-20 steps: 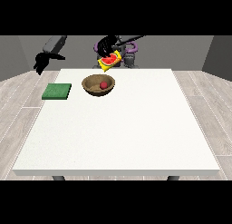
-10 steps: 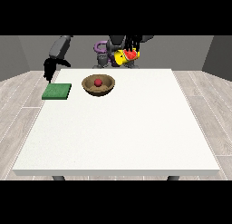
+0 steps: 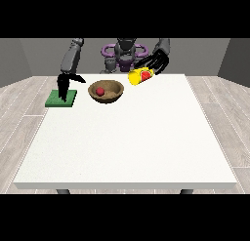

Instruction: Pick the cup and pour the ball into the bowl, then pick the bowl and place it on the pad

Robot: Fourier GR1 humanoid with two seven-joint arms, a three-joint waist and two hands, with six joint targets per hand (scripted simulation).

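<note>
1. Yellow cup [image 3: 139, 76] tipped on its side at the bench's far edge, just right of the bowl [image 3: 106, 91]; fingers of the hand at the view's right [image 3: 157, 63] opened and spread above and behind it, prob. to let it go.
2. Red ball [image 3: 100, 91] sitting inside the bowl, so pour looks done; red patch on the cup is prob. a marking, can't tell for sure.
3. Bowl upright on the bench near the far edge, between cup and green pad [image 3: 61, 98]; not gripped by either hand.
4. Hand at the view's left [image 3: 63, 85] hanging over the pad, fingers pointing down and mostly straight, holding nothing; likely poised on that side for the bowl pick.
5. Pad flat on the bench, just left of the bowl, apart from it.
6. Next, by judgement: leave cup aside, grasp bowl rim w/o spilling the ball, shift onto pad.
</note>
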